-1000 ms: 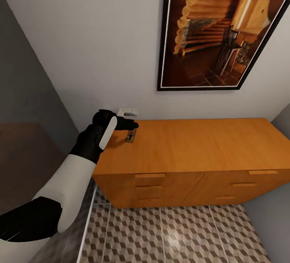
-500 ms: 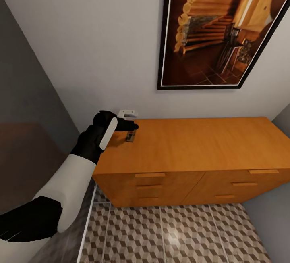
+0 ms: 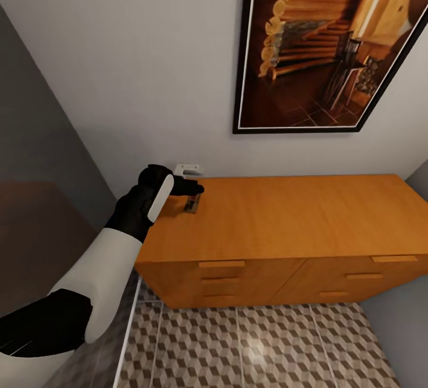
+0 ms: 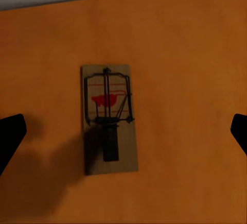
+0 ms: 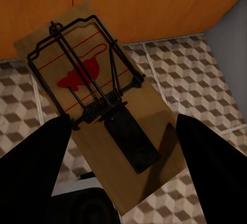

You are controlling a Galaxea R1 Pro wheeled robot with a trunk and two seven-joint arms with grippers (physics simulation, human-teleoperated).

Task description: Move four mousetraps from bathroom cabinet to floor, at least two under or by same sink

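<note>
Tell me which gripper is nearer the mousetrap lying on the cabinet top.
Left. The left gripper hovers right above that mousetrap, fingers spread either side. The right gripper is down by the bathroom floor, holding another mousetrap.

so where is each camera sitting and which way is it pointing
Head view: high on the robot, looking forward and down at the cabinet, wall and picture; the left arm reaches in, left gripper over a mousetrap.
Left wrist view: on the left arm, looking straight down at that mousetrap on the cabinet top; dark fingertips at both edges.
Right wrist view: on the right arm, looking down at the tiled floor; a second mousetrap lies between its fingers.
Shared: head and left wrist views show the same mousetrap.
</note>
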